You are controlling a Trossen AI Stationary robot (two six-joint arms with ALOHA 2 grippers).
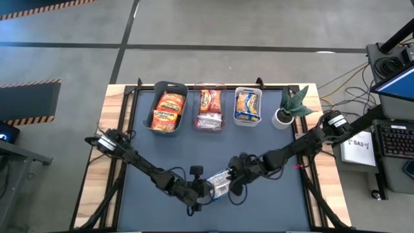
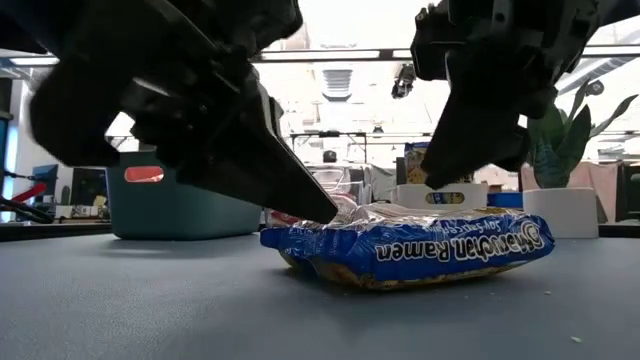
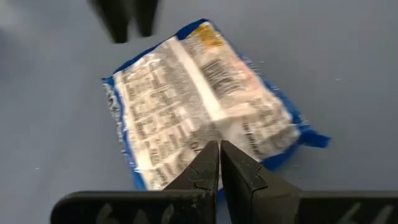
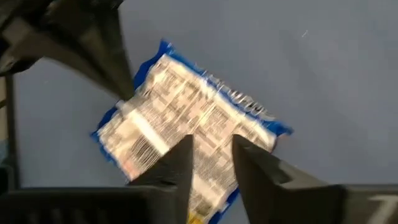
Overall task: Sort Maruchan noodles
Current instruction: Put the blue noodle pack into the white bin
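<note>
One Maruchan noodles packet (image 1: 220,181), blue-edged with its white printed back up, lies flat on the dark mat in the near middle of the table. My left gripper (image 3: 219,146) is shut, with its tips at the packet's left end. My right gripper (image 4: 211,144) hovers a little above the packet's right half (image 2: 470,235), its fingers a small gap apart with nothing between them. Other packets lie in three bins at the far edge. My left gripper rests its shut fingertips (image 2: 322,208) on the packet's upper face near the crimped left end (image 2: 345,212). The fingers slant down from the table's near left. The packet lies flat on the mat (image 2: 150,300).
Along the far edge stand a teal bin (image 1: 155,90) with orange packets, a clear bin (image 1: 209,86) with red-and-white ones and a white bin (image 1: 248,90) with yellow-and-blue ones. A potted plant (image 1: 291,107) stands at the far right. Bare mat surrounds the packet.
</note>
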